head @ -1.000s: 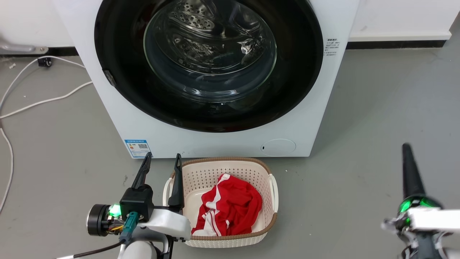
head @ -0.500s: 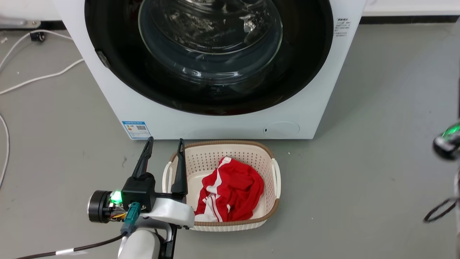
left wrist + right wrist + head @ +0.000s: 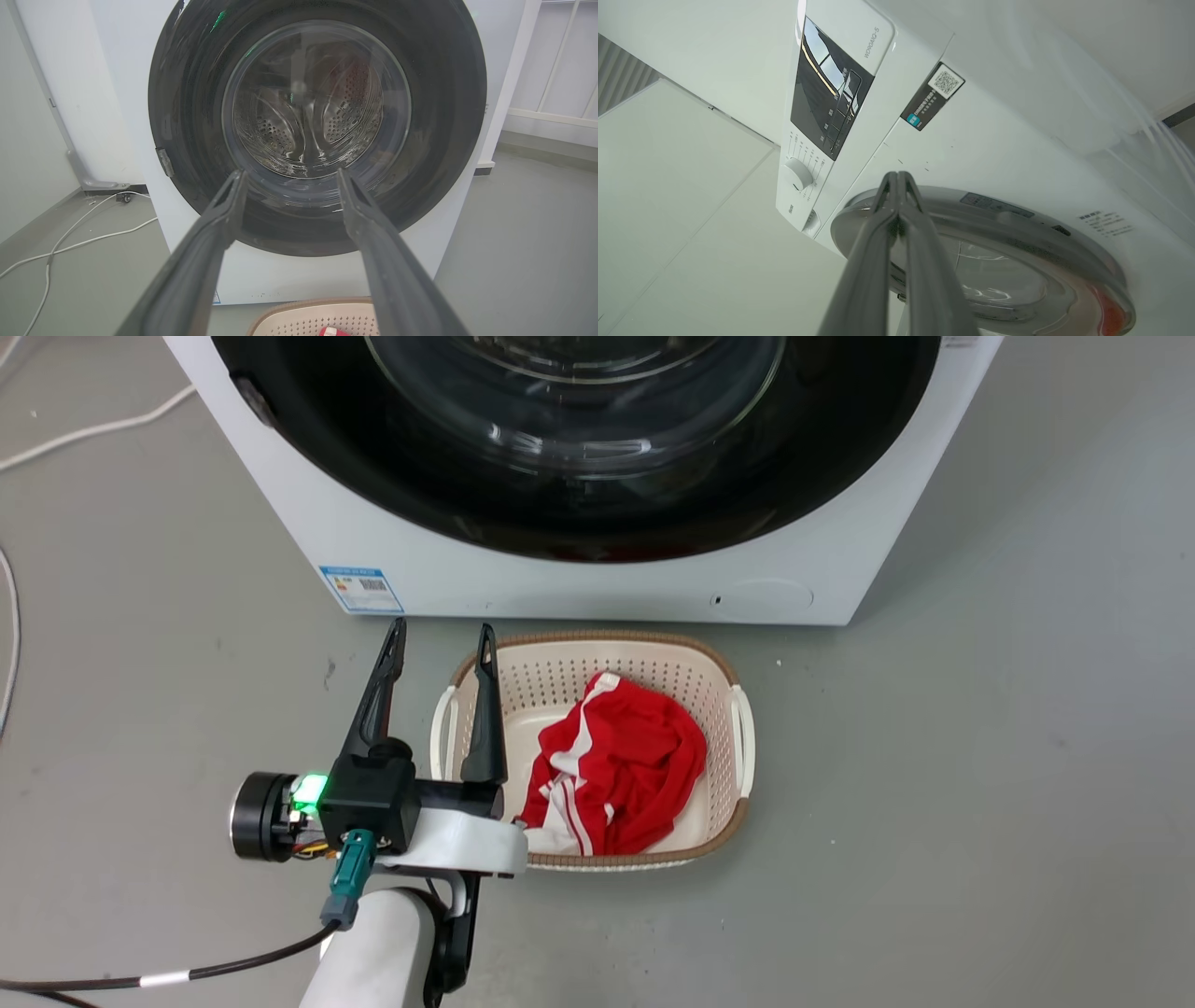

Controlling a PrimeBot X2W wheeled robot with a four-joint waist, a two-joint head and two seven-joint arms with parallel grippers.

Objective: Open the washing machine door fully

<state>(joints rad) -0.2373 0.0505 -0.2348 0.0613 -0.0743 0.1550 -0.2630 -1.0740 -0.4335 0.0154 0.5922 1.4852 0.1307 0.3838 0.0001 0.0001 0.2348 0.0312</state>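
While the washing machine door (image 3: 317,116) sits shut at the far side, I hold my left gripper (image 3: 442,627) near, fingers spread, by the basket (image 3: 742,728); my right gripper (image 3: 898,176), fingers pressed together, aims at the door's rim, likely to pry it.

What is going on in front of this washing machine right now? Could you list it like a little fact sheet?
Washing machine: white front-loader on a grey floor
Door: round, black, glass centre; looks shut
Basket: cream, on the floor just in front of the machine
Red garment: white stripes, lying in the basket
Left gripper: open, empty, by the basket's left side, pointing at the machine
Right gripper: shut, empty, pointing at the door's upper edge below the control panel; contact unclear
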